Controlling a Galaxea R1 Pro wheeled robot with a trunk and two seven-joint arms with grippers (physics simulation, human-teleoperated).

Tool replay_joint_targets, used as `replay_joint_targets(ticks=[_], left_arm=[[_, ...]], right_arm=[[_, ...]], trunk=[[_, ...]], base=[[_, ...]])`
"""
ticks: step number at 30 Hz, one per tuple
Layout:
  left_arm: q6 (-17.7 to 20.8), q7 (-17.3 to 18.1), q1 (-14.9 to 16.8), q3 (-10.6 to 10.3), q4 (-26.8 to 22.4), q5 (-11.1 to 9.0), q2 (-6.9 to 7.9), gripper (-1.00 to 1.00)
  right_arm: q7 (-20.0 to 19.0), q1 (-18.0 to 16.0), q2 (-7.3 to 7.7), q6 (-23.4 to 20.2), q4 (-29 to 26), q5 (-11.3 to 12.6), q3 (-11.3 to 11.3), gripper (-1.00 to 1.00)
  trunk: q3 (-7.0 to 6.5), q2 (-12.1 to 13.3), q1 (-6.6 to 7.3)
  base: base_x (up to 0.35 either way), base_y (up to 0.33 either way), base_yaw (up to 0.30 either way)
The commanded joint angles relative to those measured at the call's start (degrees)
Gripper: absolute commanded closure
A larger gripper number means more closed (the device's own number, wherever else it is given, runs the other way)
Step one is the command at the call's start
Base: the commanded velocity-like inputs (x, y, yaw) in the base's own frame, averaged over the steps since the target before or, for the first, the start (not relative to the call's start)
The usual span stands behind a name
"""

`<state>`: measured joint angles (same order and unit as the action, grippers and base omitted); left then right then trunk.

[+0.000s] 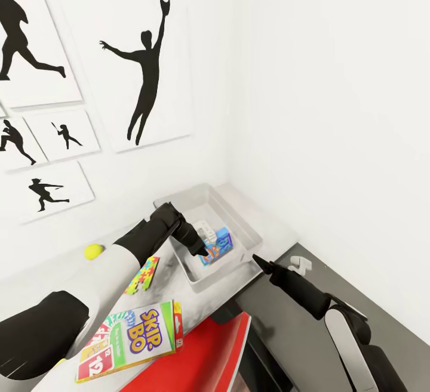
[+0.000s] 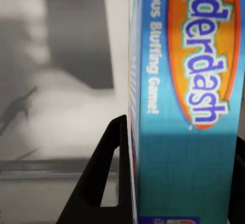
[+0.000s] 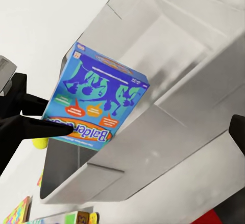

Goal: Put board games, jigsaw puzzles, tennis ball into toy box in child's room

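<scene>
The light-grey toy box (image 1: 245, 225) stands on the white table (image 1: 113, 272) in the room's corner. My left gripper (image 1: 206, 253) reaches into it, shut on the blue board game (image 1: 220, 244), which stands on edge inside. In the left wrist view the blue board game (image 2: 189, 106) sits between the black fingers (image 2: 102, 183). The right wrist view looks into the toy box (image 3: 168, 127) at the blue board game (image 3: 97, 101). My right gripper (image 1: 258, 259) hovers empty and open beside the toy box's near corner. On the table lie the tennis ball (image 1: 92, 252), a jigsaw puzzle (image 1: 143, 274) and the Skip-Bo board game (image 1: 132, 339).
White walls with black silhouette pictures (image 1: 143, 70) close in behind and to the right of the table. A small white part of my left gripper shows over the toy box. A red flat shape (image 1: 203, 353) sits under the Skip-Bo box. A grey surface (image 1: 286, 326) runs along the right.
</scene>
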<state>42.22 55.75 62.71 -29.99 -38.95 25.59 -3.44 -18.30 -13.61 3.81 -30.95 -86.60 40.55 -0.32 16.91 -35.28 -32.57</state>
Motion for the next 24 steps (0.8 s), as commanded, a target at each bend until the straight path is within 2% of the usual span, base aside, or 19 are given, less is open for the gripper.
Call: replay_joint_targets(ticks=[1, 14, 24], left_arm=[[0.3, 0.4, 0.0, 0.0, -0.1, 0.4, 0.00, 1.00], [0.3, 0.4, 0.1, 0.1, -0.1, 0.4, 0.01, 1.00], [0.2, 0.8, 2.0, 0.1, -0.1, 0.4, 0.16, 1.00]], right_arm=[[0.0, 0.0, 0.00, -0.4, 0.0, 0.3, 0.0, -1.00], [0.0, 0.0, 0.01, -0.4, -0.1, 0.4, 0.0, -1.00], [0.0, 0.0, 0.04, -0.4, -0.1, 0.4, 0.0, -1.00]], trunk=[[0.09, -0.1, -0.02], [0.09, -0.1, -0.02], [0.51, -0.1, -0.02]], base=[[0.000, 0.000, 0.000], [0.000, 0.000, 0.000], [0.000, 0.000, 0.000]])
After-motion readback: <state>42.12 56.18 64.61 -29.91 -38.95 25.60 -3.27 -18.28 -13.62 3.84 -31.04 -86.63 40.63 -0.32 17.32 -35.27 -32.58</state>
